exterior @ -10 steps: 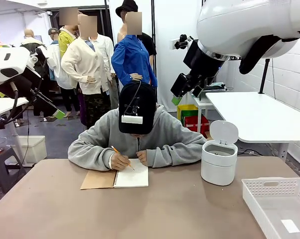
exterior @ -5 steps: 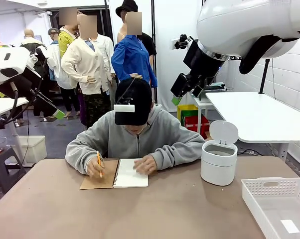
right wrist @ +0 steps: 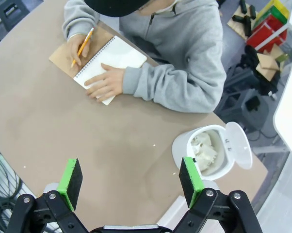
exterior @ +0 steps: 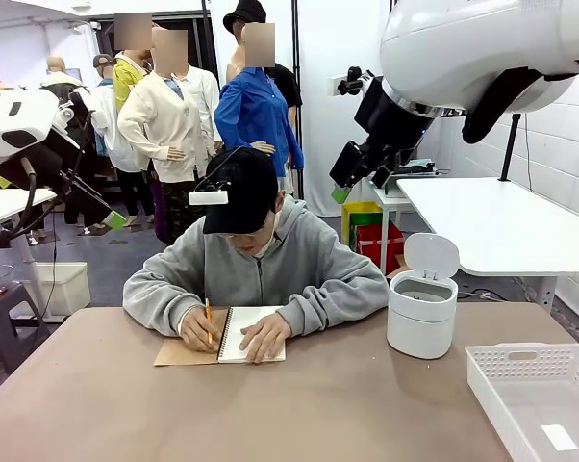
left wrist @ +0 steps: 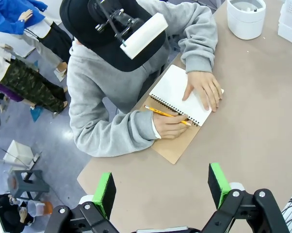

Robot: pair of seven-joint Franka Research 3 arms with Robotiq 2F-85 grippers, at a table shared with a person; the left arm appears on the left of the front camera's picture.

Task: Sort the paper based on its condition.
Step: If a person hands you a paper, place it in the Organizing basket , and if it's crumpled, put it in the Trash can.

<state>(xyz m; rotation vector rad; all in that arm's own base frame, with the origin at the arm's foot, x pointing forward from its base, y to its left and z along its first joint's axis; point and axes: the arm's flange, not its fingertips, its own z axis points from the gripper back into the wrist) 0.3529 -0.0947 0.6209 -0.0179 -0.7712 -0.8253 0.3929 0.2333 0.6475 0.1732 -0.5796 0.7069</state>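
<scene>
The person's head has lifted and the pencil hand has slid left onto the brown cover of the notebook. The other hand presses its blank page. A white tray stands near right; beyond it, an open bin holds crumpled paper. Both grippers hang spread, holding nothing. The notebook lies left of centre, nearer the left gripper than the right gripper.

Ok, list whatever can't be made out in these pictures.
- Front view: the inside of the white bin is hidden by its own wall.
- Front view: the tray is cut off by the right and bottom edges; the flat white patch in it is too small to identify.
- All views: any writing on the notebook page is too small, and the person's hand covers part.
</scene>
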